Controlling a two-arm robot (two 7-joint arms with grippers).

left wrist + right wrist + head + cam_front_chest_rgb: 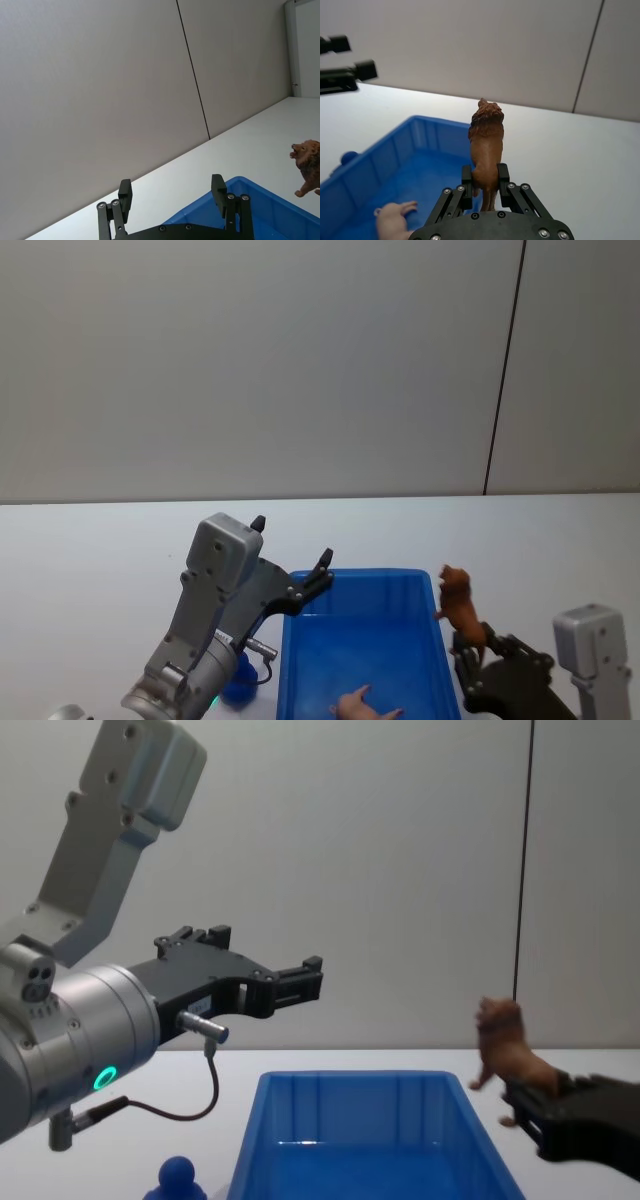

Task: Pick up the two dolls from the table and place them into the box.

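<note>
The brown furry doll (458,605) is a lion figure held upright above the right rim of the blue box (370,576). My right gripper (478,648) is shut on its hind legs, as the right wrist view shows on the brown doll (487,142) and right gripper (485,179). The blue doll (180,1180) with a ball head stands on the table left of the box (350,1098), partly behind my left arm. High over the box's far left corner, my left gripper (292,540) hangs open and empty, its fingers (125,192) spread wide.
A small pink animal figure (362,706) lies on the box floor near the front. The white table (100,540) runs back to a grey wall. My left arm's body (70,1020) looms large above the blue doll.
</note>
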